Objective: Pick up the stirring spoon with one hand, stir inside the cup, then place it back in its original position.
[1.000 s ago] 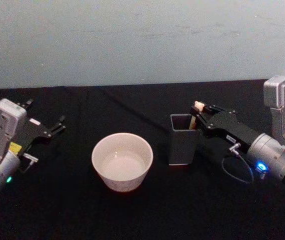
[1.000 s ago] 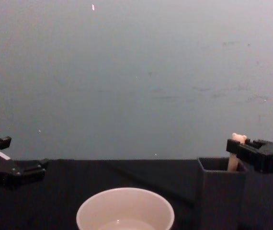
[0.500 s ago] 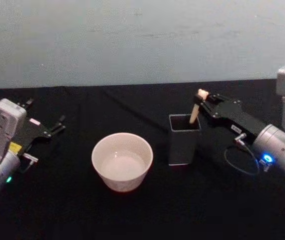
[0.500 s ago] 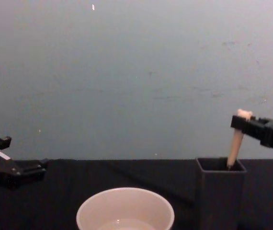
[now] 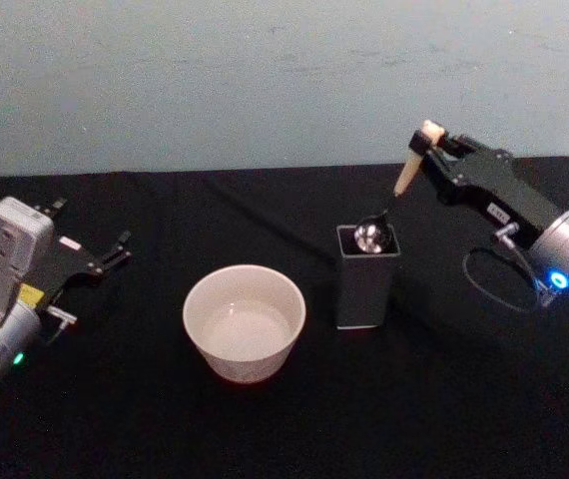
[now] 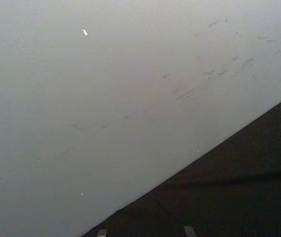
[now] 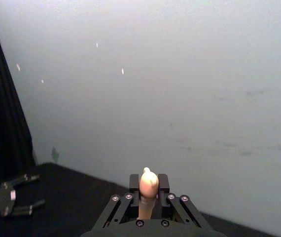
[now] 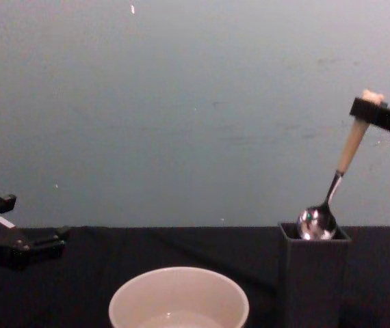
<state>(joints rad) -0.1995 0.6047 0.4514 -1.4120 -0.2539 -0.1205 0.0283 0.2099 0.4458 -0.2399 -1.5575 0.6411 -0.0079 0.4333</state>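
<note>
Head view: right end effector point(image 5: 432, 150) clamps the stirring spoon point(image 5: 400, 186) by its beige bear-topped handle, shiny round bowl at the dark square holder point(image 5: 366, 284) mouth. Smooth cream cup point(image 5: 245, 321) sits beside it, and the left end effector point(image 5: 90, 228) rests spread open, far left. Chest view: thin metal stem tilts above the holder.

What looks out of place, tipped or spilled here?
Nothing stands out. The stirring spoon hangs tilted from the right tool, its bowl at the mouth of the holder. The cup and holder stand upright with no spill. The left tool rests open, far left.
</note>
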